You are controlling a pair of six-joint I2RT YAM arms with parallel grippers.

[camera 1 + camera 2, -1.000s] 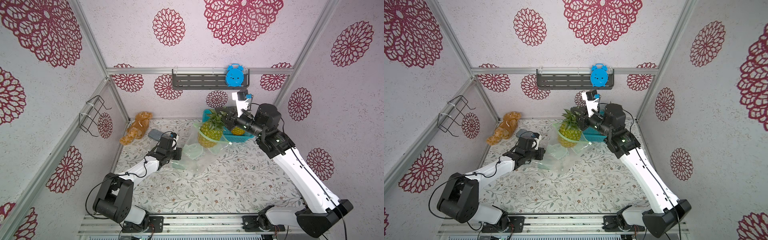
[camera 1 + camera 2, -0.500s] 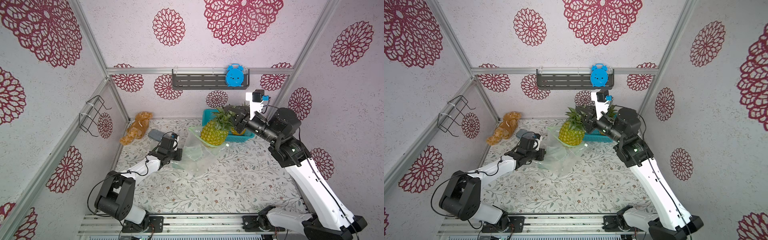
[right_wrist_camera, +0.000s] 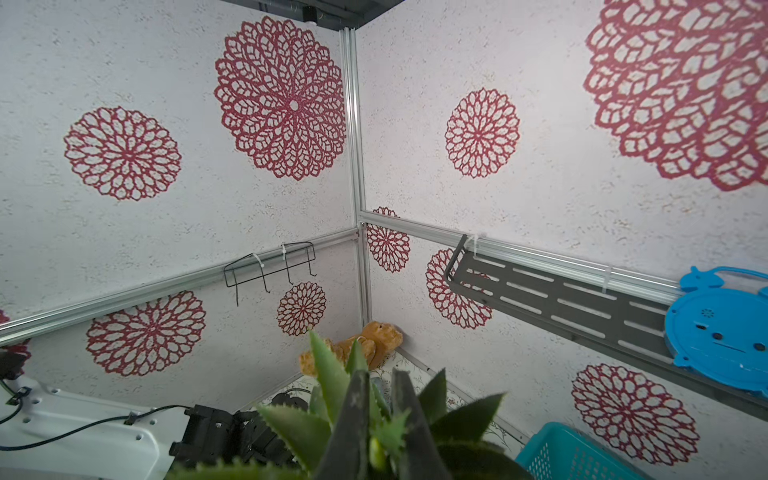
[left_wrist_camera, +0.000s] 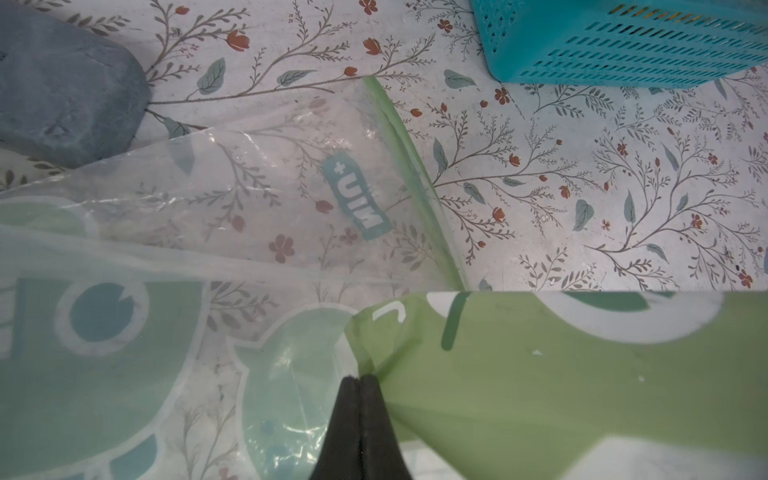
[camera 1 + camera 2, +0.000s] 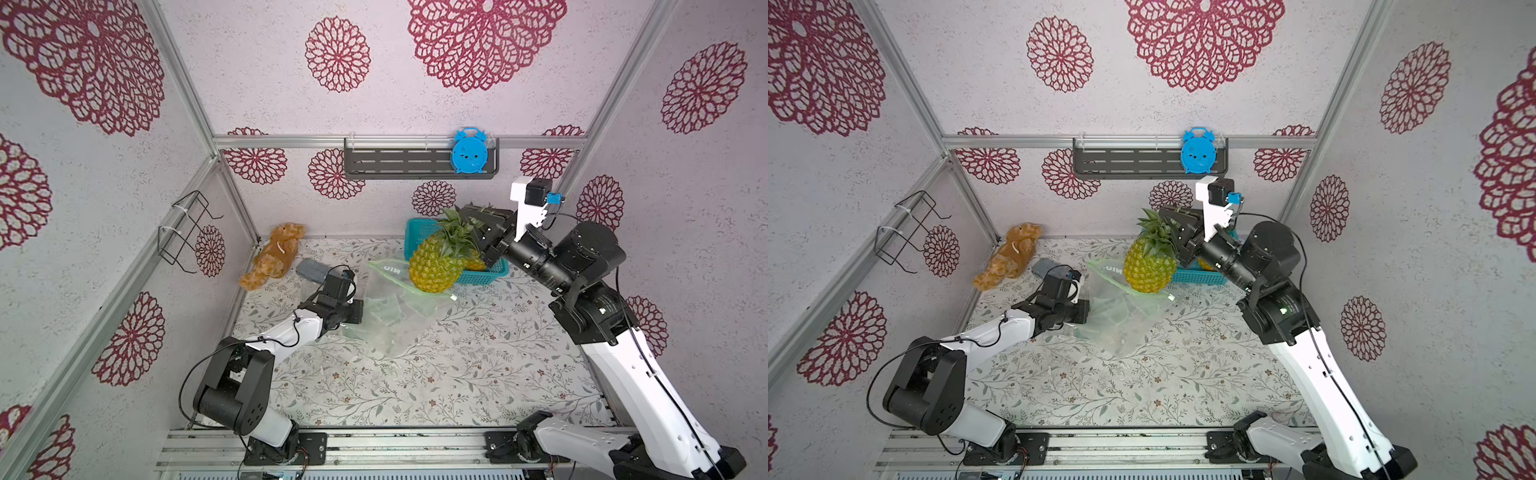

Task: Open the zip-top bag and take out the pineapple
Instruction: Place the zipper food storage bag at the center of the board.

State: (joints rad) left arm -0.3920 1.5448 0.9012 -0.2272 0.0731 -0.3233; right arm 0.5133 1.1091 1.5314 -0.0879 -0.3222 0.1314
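Progress: the bag [image 5: 392, 309] lay open and slack on the worktop [image 5: 415, 374], left of centre. In the left wrist view the bag [image 4: 291, 199] showed only the floral print through its film, nothing inside. The pineapple [image 5: 434, 266] was out of it and off the worktop, hanging tilted just right of the bag's mouth, on the near-left side of the blue basket [image 5: 488, 272] at the far right. Both top views agreed on this, see pineapple [image 5: 1148, 268]. Whether its base brushed the green zip rim could not be told from above. Judged: opening done, extraction all but done. Left to do: carry the pineapple clear, set it down, release both holds. Right tool [image 3: 379, 386]: jaws nearly together, clamped on the crown [image 3: 332, 382], with leaves sticking out either side of the fingers [image 3: 355, 415]. The pineapple's whole weight hung from that hold. Left tool [image 4: 360, 384]: jaws fully together, pinching a fold of the bag's green-printed film close to the worktop, so acting as an anchor. From above the left tool [image 5: 353, 311] sat at the bag's left edge, well apart from the pineapple. A teddy [image 5: 274, 255] and a grey pad [image 5: 311, 270] lay at the far left, clear of both arms.
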